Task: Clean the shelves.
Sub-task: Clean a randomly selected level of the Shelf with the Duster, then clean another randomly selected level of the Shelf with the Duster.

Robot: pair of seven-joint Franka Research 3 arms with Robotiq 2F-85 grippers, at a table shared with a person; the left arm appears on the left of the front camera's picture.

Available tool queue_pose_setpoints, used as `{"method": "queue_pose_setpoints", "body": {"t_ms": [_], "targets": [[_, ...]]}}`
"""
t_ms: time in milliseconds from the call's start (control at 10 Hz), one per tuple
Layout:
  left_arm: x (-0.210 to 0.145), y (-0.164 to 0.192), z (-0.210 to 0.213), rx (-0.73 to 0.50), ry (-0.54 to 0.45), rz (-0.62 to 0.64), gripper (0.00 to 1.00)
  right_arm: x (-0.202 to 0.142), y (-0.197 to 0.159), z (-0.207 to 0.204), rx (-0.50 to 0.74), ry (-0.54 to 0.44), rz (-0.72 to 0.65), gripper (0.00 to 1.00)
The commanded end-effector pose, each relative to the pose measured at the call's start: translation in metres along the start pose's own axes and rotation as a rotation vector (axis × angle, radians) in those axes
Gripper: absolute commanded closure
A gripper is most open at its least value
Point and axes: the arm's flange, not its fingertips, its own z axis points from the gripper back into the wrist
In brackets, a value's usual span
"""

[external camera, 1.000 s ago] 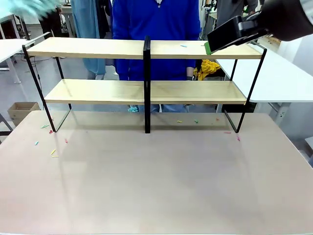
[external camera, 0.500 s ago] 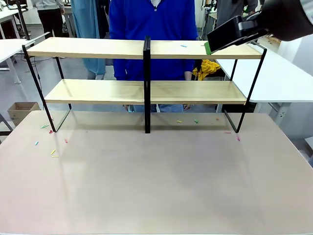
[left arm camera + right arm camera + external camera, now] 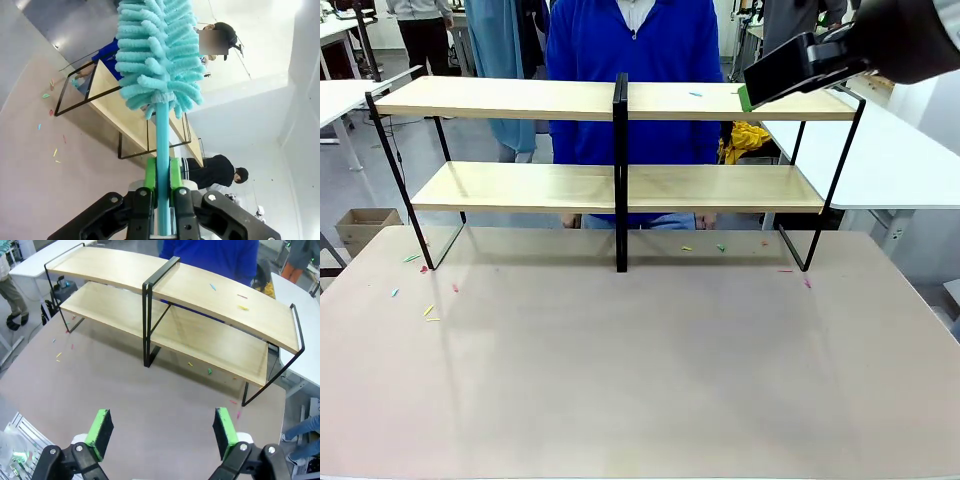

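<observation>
Shelves (image 3: 720, 187): long axis left-right, far side.
My left pincer (image 3: 162, 172): clamped on duster (image 3: 159, 55); handle's end hidden.
My right pincer (image 3: 161, 416): spread wide, empty.

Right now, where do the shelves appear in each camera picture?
Front view: the shelves span the upper half, straight on.
Left wrist view: shelves slant across the middle left, behind the duster.
Right wrist view: shelves cross the top, seen from above.
Shared landmark: the yellow scrap on the table beside one end.

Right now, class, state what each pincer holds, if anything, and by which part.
The left pincer is shut on the turquoise duster, gripping its thin handle below the fluffy head. The right pincer is open and holds nothing.
</observation>
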Motion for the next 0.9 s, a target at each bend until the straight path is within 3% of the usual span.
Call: {"method": "queue_pose_setpoints", "body": {"t_ms": [0, 800], "targets": [[0.0018, -0.0043, 0.0038, -0.005, 0.000, -0.031, 0.88, 0.0010, 0.0008, -0.0002, 0.007, -0.001, -0.008, 0.00], [0.0009, -0.0044, 0.0017, -0.001, -0.002, -0.011, 0.88, 0.0010, 0.0008, -0.0002, 0.007, -0.001, -0.008, 0.00]]}}
